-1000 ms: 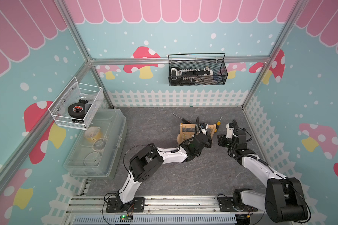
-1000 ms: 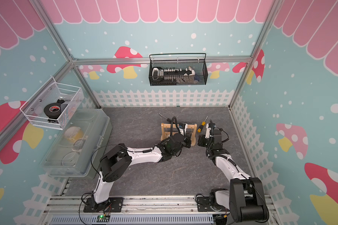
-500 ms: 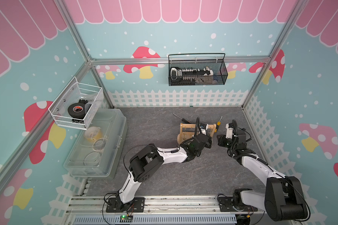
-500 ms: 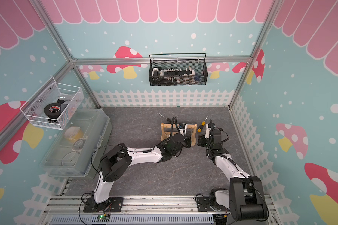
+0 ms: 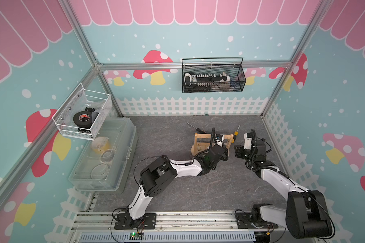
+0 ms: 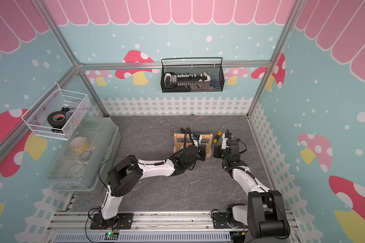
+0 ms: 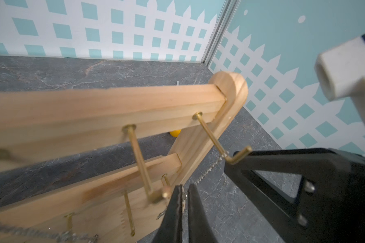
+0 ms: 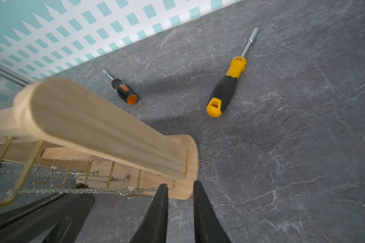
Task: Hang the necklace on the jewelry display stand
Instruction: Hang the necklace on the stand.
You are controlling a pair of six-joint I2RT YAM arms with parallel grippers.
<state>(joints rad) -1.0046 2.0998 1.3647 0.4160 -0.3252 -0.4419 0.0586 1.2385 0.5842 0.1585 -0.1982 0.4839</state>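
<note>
A: On the grey table [image 5: 177, 189], toward the back: jewelry display stand [image 5: 198, 141], upright.
B: And the necklace [image 7: 209, 170]?
A: Hooked over the upper bar's end peg [image 7: 219, 145], then down into the left gripper [image 7: 183, 189], pinched between nearly touching jaws.
B: Right gripper [image 8: 180, 185]?
A: Narrowly parted by the base; chain end at one fingertip [image 8: 162, 193], hold unclear.

A grey marbled table [image 5: 177, 189] carries two screwdrivers near its back edge. The yellow screwdriver [image 8: 226, 88] lies toward the table's right side, and a black-and-orange screwdriver [image 8: 123, 91] lies nearer the middle, well apart from it. A lidded clear bin [image 5: 97, 185] along the table's left edge holds pale rolls [image 5: 100, 143]. Above that edge, a white wire basket [image 5: 69, 105] holds a black tape roll [image 5: 83, 118]. Above the table's back edge hangs a black mesh basket [image 5: 213, 88].
</note>
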